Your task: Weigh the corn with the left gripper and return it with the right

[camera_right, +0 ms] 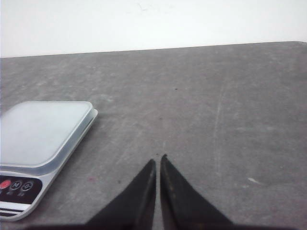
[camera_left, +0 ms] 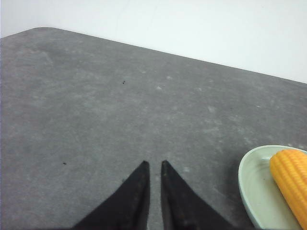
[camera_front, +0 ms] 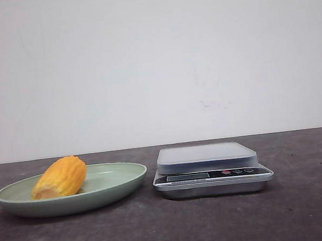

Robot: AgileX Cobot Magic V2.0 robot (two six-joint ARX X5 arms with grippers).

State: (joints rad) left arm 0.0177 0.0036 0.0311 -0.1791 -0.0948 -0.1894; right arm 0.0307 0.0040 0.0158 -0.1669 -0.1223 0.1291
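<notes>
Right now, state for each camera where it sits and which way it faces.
Front view: low, near table height, facing forward at the corn on the green plate, the scale and the wall; no robot parts show.
Left wrist view: on the left arm, looking down over the table; the left gripper shows, fingertips nearly together.
Right wrist view: on the right arm, looking over the table; the right gripper shows, fingertips nearly touching.
Shared: front and left wrist see corn and plate; front and right wrist see the scale.
</notes>
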